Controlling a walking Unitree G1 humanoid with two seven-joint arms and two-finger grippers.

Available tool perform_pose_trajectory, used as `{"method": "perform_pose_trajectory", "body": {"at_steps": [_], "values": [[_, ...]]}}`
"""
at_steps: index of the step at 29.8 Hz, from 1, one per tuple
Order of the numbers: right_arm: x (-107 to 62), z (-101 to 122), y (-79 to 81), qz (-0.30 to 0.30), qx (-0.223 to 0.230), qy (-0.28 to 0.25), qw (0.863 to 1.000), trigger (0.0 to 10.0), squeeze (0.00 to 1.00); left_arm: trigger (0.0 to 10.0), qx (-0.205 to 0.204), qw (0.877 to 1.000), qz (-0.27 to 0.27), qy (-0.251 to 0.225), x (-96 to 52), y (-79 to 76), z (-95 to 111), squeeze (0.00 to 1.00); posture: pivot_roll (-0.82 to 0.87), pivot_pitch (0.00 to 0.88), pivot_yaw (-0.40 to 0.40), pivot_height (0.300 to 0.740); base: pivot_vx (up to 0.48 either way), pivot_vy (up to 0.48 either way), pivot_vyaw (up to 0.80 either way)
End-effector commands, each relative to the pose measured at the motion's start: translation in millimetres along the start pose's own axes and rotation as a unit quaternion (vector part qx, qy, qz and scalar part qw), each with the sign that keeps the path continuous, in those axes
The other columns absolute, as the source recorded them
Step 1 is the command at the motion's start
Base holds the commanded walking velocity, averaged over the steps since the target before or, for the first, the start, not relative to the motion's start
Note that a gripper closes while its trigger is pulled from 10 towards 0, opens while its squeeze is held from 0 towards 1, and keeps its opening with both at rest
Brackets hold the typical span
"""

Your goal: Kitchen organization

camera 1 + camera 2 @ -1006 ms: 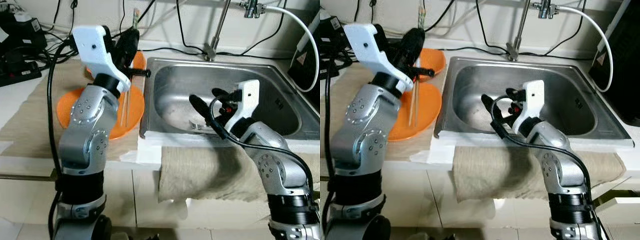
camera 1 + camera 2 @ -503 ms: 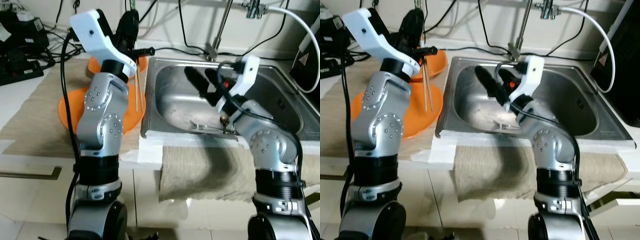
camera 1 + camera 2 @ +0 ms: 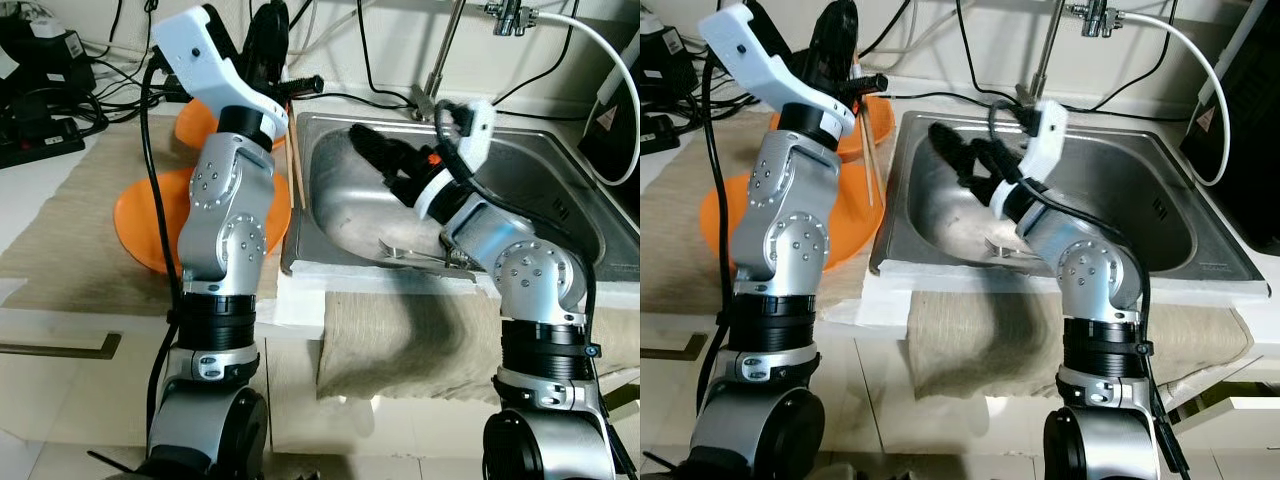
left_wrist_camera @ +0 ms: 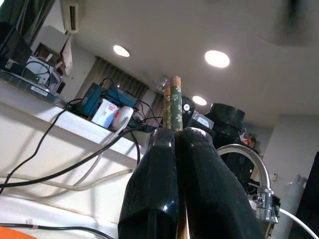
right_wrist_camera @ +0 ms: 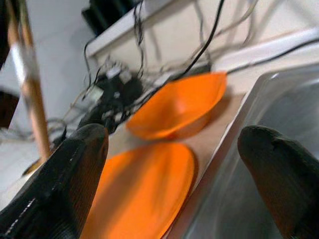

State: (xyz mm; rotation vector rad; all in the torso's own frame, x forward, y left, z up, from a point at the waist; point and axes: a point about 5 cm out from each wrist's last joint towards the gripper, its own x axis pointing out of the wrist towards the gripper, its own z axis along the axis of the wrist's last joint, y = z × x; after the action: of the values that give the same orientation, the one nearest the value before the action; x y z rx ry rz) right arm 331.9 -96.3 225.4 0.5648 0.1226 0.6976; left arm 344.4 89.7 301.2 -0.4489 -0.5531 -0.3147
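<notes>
My left gripper (image 3: 268,35) is raised high over the counter's back left, shut on a pair of wooden chopsticks (image 3: 296,160) that hang down along the sink's left rim. In the left wrist view its fingers (image 4: 199,174) pinch the chopsticks (image 4: 172,99) tightly. Below them sit an orange plate (image 3: 140,220) and an orange bowl (image 3: 195,120). Over the left part of the steel sink (image 3: 560,200), my right gripper (image 3: 385,160) is open and holds nothing; its view looks toward the bowl (image 5: 179,104) and plate (image 5: 144,184). A fork (image 3: 405,250) lies in the basin.
A beige cloth (image 3: 420,330) hangs over the counter's front below the sink. The faucet (image 3: 435,80) stands behind the basin with a white hose. Cables and power strips (image 3: 40,90) crowd the back left. A black appliance (image 3: 620,110) stands at the right edge.
My left gripper has lifted the chopsticks up off the orange plate. My right gripper has risen higher above the basin and swung toward the sink's left side, still open.
</notes>
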Motion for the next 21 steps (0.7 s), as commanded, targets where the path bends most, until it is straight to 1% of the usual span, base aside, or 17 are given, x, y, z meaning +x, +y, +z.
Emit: {"method": "perform_pose_trajectory", "body": {"at_steps": [1,4,8,17,19,21], "values": [[-0.1,-0.3,5.8,0.017,-0.001,0.007,1.0,10.0,0.0,10.0,0.002,1.0,-0.018,-0.004,5.3,-9.3,0.3,0.0,0.03,0.0,-0.068,0.732,0.0,0.0,0.0],[1.5,-2.2,8.9,0.026,0.0,0.016,1.0,10.0,0.0,10.0,0.008,1.0,-0.02,-0.007,7.3,-10.3,-0.6,0.0,0.03,0.0,-0.071,0.732,0.0,0.0,0.0],[2.7,-9.5,17.5,0.044,-0.002,0.036,0.998,10.0,0.0,10.0,0.015,1.0,-0.018,-0.008,10.8,-9.4,-6.2,0.0,0.02,0.0,-0.075,0.732,0.0,0.0,0.0],[0.7,-9.4,25.8,0.063,-0.001,0.048,0.997,10.0,0.0,10.0,0.033,0.999,-0.014,-0.005,10.1,-4.7,-13.9,0.0,0.02,0.0,-0.076,0.732,0.0,0.0,0.0],[0.6,-10.4,27.5,0.066,-0.002,0.051,0.997,10.0,0.0,10.0,0.033,0.999,-0.016,-0.006,9.8,-7.3,-14.6,0.0,0.02,0.0,-0.076,0.732,0.0,0.0,0.0],[1.6,-12.0,28.2,0.066,-0.004,0.054,0.996,10.0,0.0,10.0,0.023,0.999,-0.023,-0.009,9.8,-13.6,-13.9,0.0,0.01,0.0,-0.075,0.732,0.0,0.0,0.0]]}}
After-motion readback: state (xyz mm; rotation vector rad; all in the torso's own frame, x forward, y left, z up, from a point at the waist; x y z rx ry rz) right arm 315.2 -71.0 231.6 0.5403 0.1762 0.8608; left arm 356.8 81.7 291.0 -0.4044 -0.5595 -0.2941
